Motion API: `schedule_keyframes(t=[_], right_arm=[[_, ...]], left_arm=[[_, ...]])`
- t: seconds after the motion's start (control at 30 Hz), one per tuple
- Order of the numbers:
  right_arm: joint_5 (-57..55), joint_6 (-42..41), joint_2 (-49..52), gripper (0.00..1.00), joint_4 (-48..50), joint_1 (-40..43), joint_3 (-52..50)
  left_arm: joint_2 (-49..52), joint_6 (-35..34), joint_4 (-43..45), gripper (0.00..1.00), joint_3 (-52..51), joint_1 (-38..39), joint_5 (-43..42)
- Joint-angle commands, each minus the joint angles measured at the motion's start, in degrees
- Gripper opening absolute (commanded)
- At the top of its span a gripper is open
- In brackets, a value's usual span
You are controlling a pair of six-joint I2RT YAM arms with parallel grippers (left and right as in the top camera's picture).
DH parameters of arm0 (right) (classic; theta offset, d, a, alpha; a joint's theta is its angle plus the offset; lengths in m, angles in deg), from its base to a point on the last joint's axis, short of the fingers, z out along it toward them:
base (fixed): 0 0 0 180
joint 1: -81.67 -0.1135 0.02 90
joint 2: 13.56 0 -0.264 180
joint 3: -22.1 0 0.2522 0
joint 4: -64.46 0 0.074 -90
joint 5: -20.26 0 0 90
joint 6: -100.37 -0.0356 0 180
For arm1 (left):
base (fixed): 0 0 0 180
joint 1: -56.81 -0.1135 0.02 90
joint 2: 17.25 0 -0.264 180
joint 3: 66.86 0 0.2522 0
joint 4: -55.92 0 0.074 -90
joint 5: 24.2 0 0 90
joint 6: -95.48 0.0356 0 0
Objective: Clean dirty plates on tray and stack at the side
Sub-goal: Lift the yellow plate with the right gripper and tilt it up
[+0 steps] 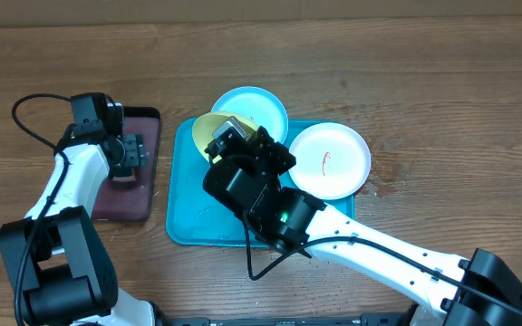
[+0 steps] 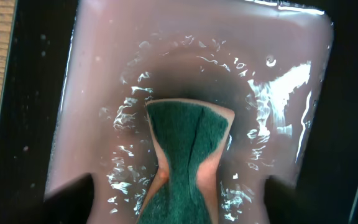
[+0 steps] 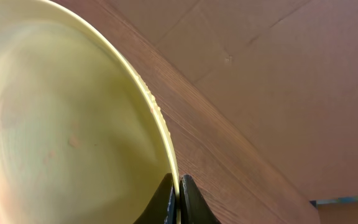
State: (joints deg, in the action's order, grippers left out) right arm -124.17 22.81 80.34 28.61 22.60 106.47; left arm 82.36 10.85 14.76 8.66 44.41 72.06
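Observation:
My right gripper is shut on the rim of the yellow-green plate and holds it tilted above the turquoise tray. The same plate shows partly under the arm in the overhead view. The light blue plate lies at the tray's far edge. The white plate, with a red smear, lies on the tray's right side. My left gripper is over the black-rimmed tray and is open around the teal sponge in the pinkish water.
The black-rimmed tray with pinkish liquid stands left of the turquoise tray. Wooden table stretches right and behind. A black cable loops at the far left.

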Motion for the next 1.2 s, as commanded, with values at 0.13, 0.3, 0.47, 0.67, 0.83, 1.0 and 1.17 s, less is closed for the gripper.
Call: schedule_keyframes(t=[0.13,0.3,0.47,0.67,0.83,1.0,1.17], right_arm=[[-0.76,0.0,-1.22,0.04,0.42,-0.24,1.42],[-0.79,0.02,-1.22,0.04,0.42,-0.24,1.42],[-0.79,0.0,-1.22,0.04,0.39,-0.24,1.42],[-0.79,0.0,-1.22,0.04,0.39,-0.24,1.42],[-0.79,0.0,-1.22,0.04,0.39,-0.24,1.42],[-0.79,0.0,-1.22,0.04,0.39,-0.24,1.42],[-0.79,0.0,-1.22,0.04,0.39,-0.24,1.42]], left_arm=[[0.9,0.61,2.91,0.89,-0.48,0.04,-1.11],[4.15,0.61,5.42,0.83,-0.48,0.04,-3.82],[7.52,0.35,6.62,0.81,-0.48,0.02,-4.76],[8.33,0.2,9.29,0.3,-0.42,0.04,-4.83],[8.2,0.2,8.87,0.04,0.33,0.07,-4.83],[6.91,0.22,5.88,0.67,2.01,0.0,-4.74],[5.55,0.2,2.08,0.93,2.19,0.0,-4.76]])
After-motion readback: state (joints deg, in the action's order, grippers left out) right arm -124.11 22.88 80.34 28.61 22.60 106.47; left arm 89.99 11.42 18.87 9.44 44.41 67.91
